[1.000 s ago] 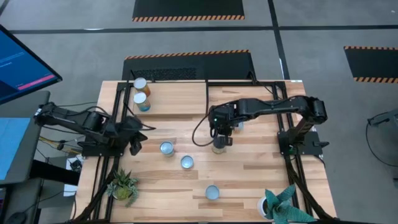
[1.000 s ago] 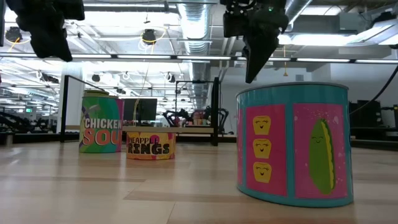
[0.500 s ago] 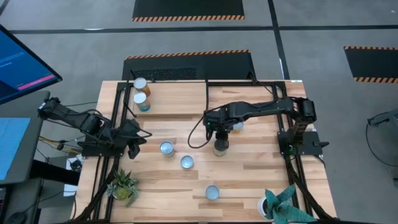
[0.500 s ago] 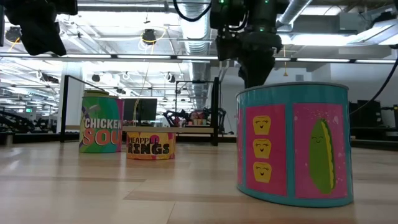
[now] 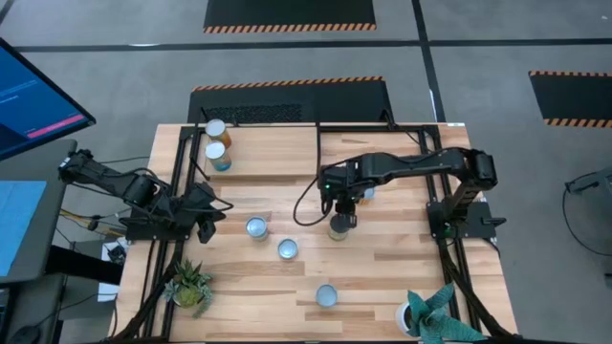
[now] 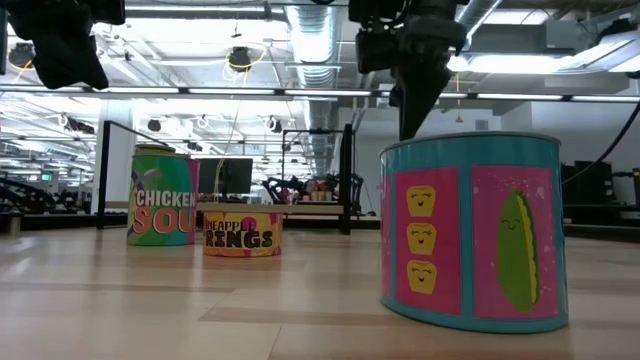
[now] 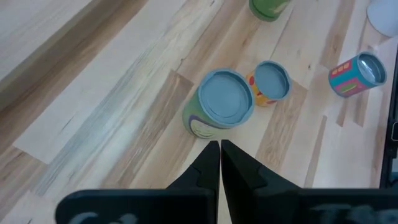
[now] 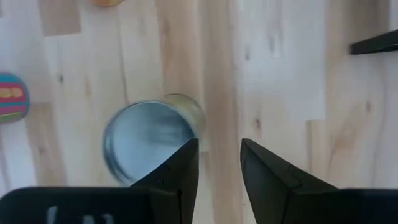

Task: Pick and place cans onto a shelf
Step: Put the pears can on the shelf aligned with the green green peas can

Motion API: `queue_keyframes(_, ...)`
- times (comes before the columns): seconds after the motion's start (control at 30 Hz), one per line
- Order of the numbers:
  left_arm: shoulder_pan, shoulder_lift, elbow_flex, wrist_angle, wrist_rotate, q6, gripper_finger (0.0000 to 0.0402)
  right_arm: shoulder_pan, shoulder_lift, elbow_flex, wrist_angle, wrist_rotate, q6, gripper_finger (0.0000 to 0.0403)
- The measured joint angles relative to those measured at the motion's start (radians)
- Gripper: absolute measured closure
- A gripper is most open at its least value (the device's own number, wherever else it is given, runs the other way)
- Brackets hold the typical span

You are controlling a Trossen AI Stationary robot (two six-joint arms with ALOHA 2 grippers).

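Note:
My right gripper (image 5: 341, 206) (image 8: 219, 163) is open above the table's middle. A can with a pale blue top (image 5: 338, 227) (image 8: 148, 147) stands on its base just on the near side of the gripper, beside one finger and not between the two. My left gripper (image 5: 206, 222) (image 7: 219, 163) is shut and empty, raised over the table's left part. Beyond it stand a yellow-green can (image 7: 222, 104) and an orange can (image 7: 270, 82). Two cans (image 5: 217, 141) stand on the shelf (image 5: 273, 153) at the far left.
A pink-and-teal can (image 6: 470, 232) (image 5: 326, 295) stands near the front edge, with two more cans (image 5: 255, 227) (image 5: 288, 249) left of the middle. Potted plants stand at the near left (image 5: 189, 284) and near right (image 5: 430, 313) corners. Bare wood lies between the cans and the shelf.
My right gripper dipped toward the can below it, shifted a little toward the table's left, then rose back to about where it was. The can has stayed in place. My left gripper has stayed at about the same height.

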Motion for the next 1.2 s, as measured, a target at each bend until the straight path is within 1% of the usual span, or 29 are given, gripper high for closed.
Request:
queue_keyframes(0.13,0.000,0.000,0.000,0.001,0.000,-0.001,0.0400,0.019,0.037,-0.002,-0.002,-0.045,-0.001,0.0261)
queue_keyframes(0.23,0.000,0.000,0.000,0.001,0.000,0.003,0.0400,0.031,0.058,-0.001,0.003,-0.017,-0.001,0.0260)
queue_keyframes(0.37,0.000,0.000,0.000,0.001,0.000,0.003,0.0400,0.030,0.062,-0.001,0.007,-0.016,-0.001,0.0260)
queue_keyframes(0.73,0.000,0.000,0.000,0.000,0.000,0.015,0.0400,0.037,0.062,-0.001,0.003,-0.012,0.015,0.0296)
queue_keyframes(1.2,0.000,0.000,0.000,0.000,-0.010,0.026,0.0400,0.042,0.062,-0.001,0.007,-0.012,0.034,0.0289)
